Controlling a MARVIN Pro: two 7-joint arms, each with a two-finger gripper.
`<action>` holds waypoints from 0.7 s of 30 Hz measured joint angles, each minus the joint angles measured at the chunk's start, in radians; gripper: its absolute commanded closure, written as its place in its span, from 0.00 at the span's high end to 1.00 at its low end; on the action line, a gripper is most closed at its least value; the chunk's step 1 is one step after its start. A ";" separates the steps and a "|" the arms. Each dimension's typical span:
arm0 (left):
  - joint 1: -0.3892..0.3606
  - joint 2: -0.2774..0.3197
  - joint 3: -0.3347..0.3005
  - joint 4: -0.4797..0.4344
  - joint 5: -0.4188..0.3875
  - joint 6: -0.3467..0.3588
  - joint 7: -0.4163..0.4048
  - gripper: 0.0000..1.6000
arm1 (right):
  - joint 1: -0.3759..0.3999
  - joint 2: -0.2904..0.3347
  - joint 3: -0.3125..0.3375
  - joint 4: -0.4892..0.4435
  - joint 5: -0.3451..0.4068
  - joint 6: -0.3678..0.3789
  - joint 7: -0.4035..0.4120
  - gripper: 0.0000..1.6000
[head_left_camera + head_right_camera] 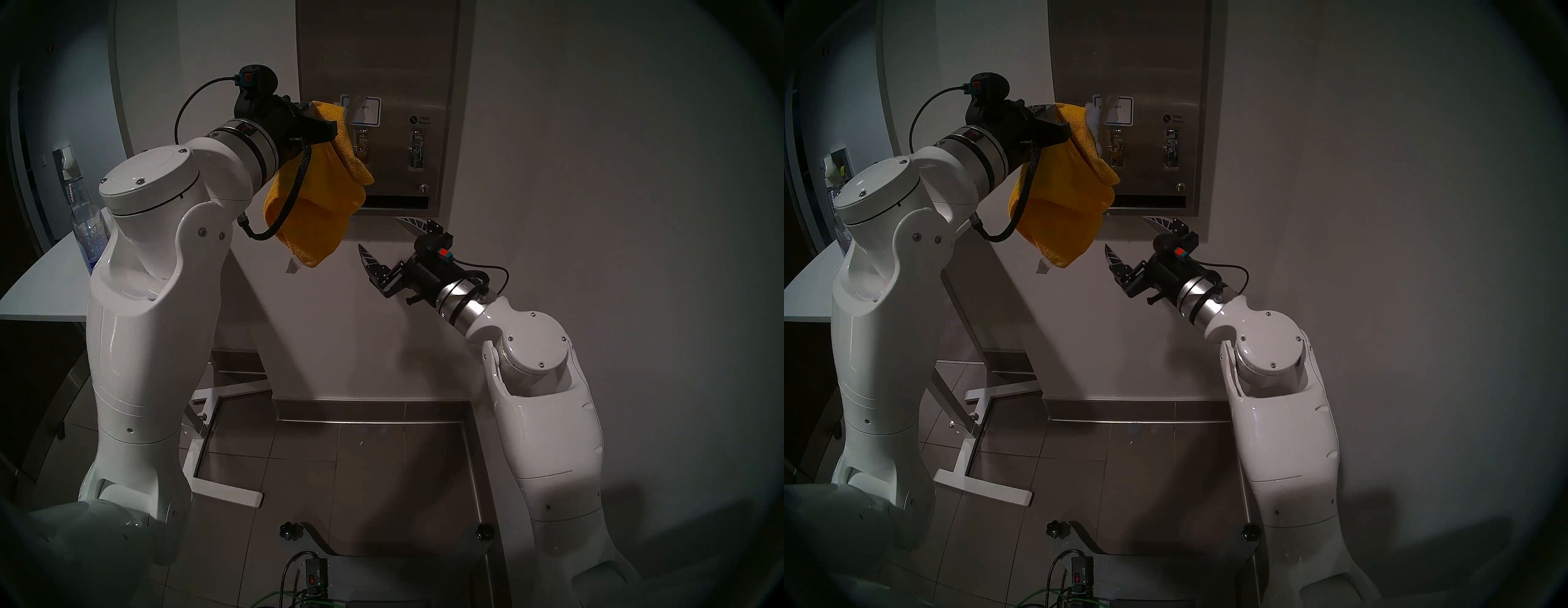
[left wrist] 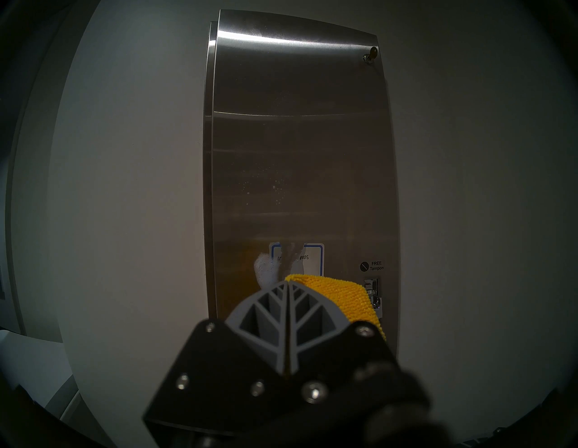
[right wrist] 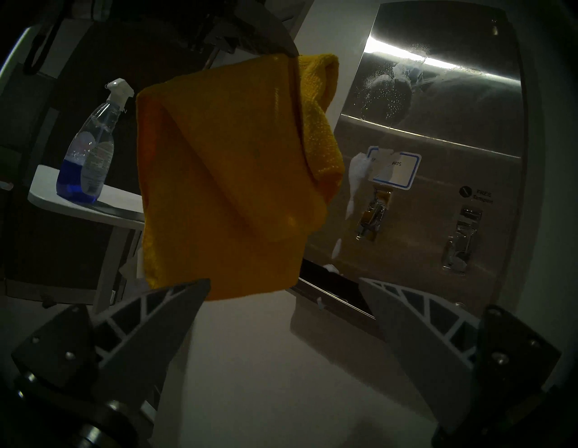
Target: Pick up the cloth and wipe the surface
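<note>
**Cloth held at the dispenser front, second gripper spread below**

The cloth (image 1: 316, 204), a mustard-yellow rag, hangs in loose folds from the left gripper (image 1: 335, 127), whose jaws are clenched on its upper edge; in the left wrist view you see the two grey fingers (image 2: 266, 316) pressed together with a strip of yellow weave showing just to their right. The rag's top corner lies at or just before the surface (image 2: 300, 140), the brushed-steel dispenser front on the far wall; whether it touches, you cannot tell. White foam (image 2: 264, 272) smears the steel beside the white-blue label (image 2: 312, 256), and fine droplets speckle the panel higher up. Below the label you find two coin knobs (image 3: 373, 212) and, under them, the dark slot (image 1: 399, 201).

The right gripper (image 1: 388, 237) sits lower and to the right, near the dispenser's bottom edge, its jaws released and spread wide, grasping nothing; the hanging cloth fills the upper part of its wrist view, apart from the fingertips.

At the far left a spray bottle (image 3: 87, 150) of blue liquid stands upright on a white table (image 3: 119, 203).
</note>
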 measured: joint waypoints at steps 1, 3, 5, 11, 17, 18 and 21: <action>0.000 0.000 0.000 0.000 0.000 0.000 0.000 0.00 | 0.007 -0.005 -0.001 0.005 0.003 0.005 0.000 1.00; 0.000 0.000 0.000 0.000 0.001 0.000 0.000 0.00 | 0.026 -0.015 -0.002 0.023 0.010 0.017 0.000 1.00; 0.000 0.000 0.000 0.000 0.002 0.000 0.000 0.00 | 0.041 -0.023 -0.002 0.039 0.018 0.025 0.005 1.00; 0.000 -0.001 0.000 0.000 0.003 0.000 0.000 0.00 | 0.083 -0.050 0.005 0.101 0.077 0.053 0.027 1.00; 0.000 -0.001 0.000 -0.001 0.004 0.001 -0.001 0.00 | 0.123 -0.078 0.019 0.168 0.137 0.088 0.044 1.00; 0.000 -0.001 0.000 -0.001 0.004 0.001 -0.001 0.00 | 0.129 -0.082 0.021 0.179 0.146 0.093 0.046 1.00; 0.000 -0.001 -0.001 -0.001 0.005 0.001 -0.001 0.00 | 0.152 -0.099 0.027 0.214 0.172 0.109 0.052 1.00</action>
